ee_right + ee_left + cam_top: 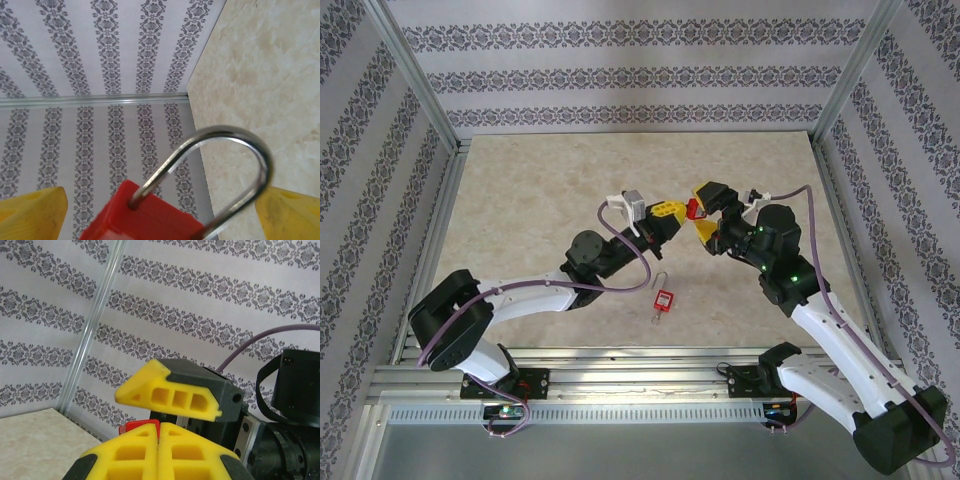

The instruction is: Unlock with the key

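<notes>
Up over mid-table, from the top camera: left gripper (670, 211) and right gripper (702, 212) tip to tip in the air, red padlock (691, 207) between them. Down on the table (520, 190), a spare padlock (663, 300) lying flat, well apart from both and nearer the bases. Closer look from the wrists. Left wrist: own fingers (102, 456) pressed together with no gap, sliver of red poking up just past the tips, right arm's finger (145, 382) looming above and blocking the rest. Right wrist: jaws spread wide, padlock body and silver shackle (225, 165) sitting mid-gap, clear space either side. Can't place the key, too tiny to pick out among all that yellow.
</notes>
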You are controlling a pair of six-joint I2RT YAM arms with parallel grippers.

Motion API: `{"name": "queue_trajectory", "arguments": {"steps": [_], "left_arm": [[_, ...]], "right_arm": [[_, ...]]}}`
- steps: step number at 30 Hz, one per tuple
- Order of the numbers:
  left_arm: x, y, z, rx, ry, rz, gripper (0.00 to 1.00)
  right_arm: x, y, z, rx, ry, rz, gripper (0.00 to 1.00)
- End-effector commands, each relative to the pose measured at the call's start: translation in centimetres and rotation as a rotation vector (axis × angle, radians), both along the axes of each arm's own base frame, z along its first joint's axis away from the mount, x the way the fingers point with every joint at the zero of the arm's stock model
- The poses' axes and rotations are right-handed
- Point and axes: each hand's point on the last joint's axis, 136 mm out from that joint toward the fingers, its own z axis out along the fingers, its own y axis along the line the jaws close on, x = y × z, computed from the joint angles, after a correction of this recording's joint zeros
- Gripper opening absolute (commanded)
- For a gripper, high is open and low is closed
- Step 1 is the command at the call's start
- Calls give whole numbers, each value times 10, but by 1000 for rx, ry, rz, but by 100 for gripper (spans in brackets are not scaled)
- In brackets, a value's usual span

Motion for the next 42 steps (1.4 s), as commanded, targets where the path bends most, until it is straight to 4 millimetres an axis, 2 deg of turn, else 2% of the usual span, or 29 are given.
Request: {"name": "queue_trajectory", "arguments": {"steps": [1, 5, 13, 20, 24, 32, 37, 42], "left_arm": [[-15, 1, 23, -48, -114, -4, 0], [-16, -1, 16, -25, -122, 15, 0], [-25, -9, 9, 37, -176, 30, 0], [-33, -19, -3, 96, -196, 30, 0], [-31, -23, -14, 115, -187, 36, 0], [-25, -36, -30, 117, -201, 47, 0], [-24, -52, -34, 105, -191, 14, 0], [-26, -62, -41, 141, -174, -31, 0]], "right_arm": [[6, -4, 13, 65, -18, -51, 94], [6, 1, 13, 71, -3, -34, 90], [5, -4, 5, 68, 30, -63, 74], [8, -4, 4, 71, 40, -70, 52], [7, -1, 6, 77, 43, -58, 28], [-3, 18, 4, 73, 59, -12, 8], [-7, 39, 10, 63, 47, 40, 1], [-10, 44, 8, 47, 51, 54, 0]]}}
